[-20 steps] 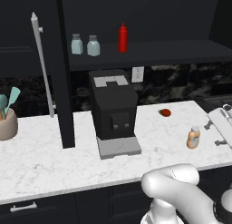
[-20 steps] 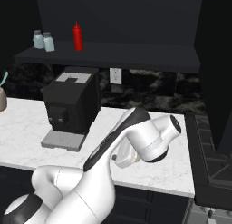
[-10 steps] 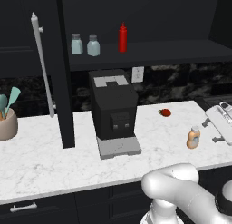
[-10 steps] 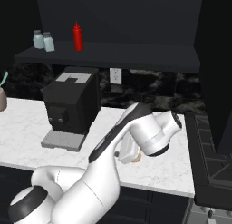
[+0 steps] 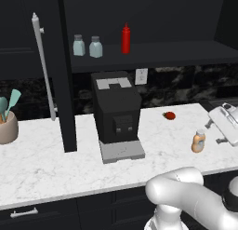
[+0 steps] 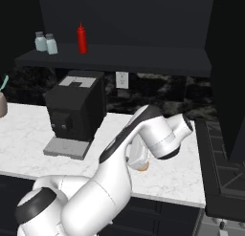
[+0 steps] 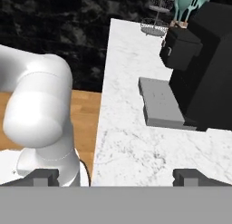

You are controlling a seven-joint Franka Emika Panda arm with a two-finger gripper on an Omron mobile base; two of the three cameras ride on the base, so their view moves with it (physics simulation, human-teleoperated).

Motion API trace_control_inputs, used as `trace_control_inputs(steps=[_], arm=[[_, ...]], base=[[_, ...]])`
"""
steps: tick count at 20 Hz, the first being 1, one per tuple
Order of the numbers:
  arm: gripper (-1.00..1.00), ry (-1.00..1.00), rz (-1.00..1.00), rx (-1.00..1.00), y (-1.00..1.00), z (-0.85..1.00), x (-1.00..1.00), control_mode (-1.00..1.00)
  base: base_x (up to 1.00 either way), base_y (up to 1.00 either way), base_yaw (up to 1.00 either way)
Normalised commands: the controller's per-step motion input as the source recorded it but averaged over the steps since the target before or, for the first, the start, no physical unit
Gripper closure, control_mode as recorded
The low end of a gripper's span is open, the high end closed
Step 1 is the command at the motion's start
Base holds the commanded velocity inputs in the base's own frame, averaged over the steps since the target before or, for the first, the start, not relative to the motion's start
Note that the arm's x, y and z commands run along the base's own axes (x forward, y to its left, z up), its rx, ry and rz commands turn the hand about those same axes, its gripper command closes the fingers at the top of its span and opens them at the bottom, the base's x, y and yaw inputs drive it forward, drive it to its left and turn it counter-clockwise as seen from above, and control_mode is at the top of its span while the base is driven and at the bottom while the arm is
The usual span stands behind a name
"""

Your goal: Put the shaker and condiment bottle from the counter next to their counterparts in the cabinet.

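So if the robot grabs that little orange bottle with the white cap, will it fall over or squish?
The small squat orange-tan condiment bottle stands upright on a wide base, so it probably resists tipping. Its rounded, narrowing sides may slip between flat fingers. It looks like light plastic, perhaps slightly squishy.

You face a dark kitchen: a black marbled backsplash (image 5: 181,87) with a white wall outlet (image 5: 141,76) runs behind the worktop. Dark drawers (image 5: 56,210) with a pale handle sit below. From the hand's camera you see a warm wooden floor (image 7: 88,119) beside the cabinetry.
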Motion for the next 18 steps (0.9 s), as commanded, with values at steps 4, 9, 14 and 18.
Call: trace_control_inputs(steps=[4,9,14,18], arm=[[-1.00,0.03,0.00,0.00,-0.06,-0.04,0.17,-1.00],[-1.00,0.04,0.00,0.00,-0.04,-0.05,0.15,-1.00],[-1.00,0.05,0.00,0.00,-0.01,-0.10,0.07,-1.00],[-1.00,0.05,0.00,0.00,0.00,-0.12,0.03,-1.00]], base=[[0.00,0.00,0.00],[0.00,0.00,0.00],[0.00,0.00,0.00],[0.00,0.00,0.00]])
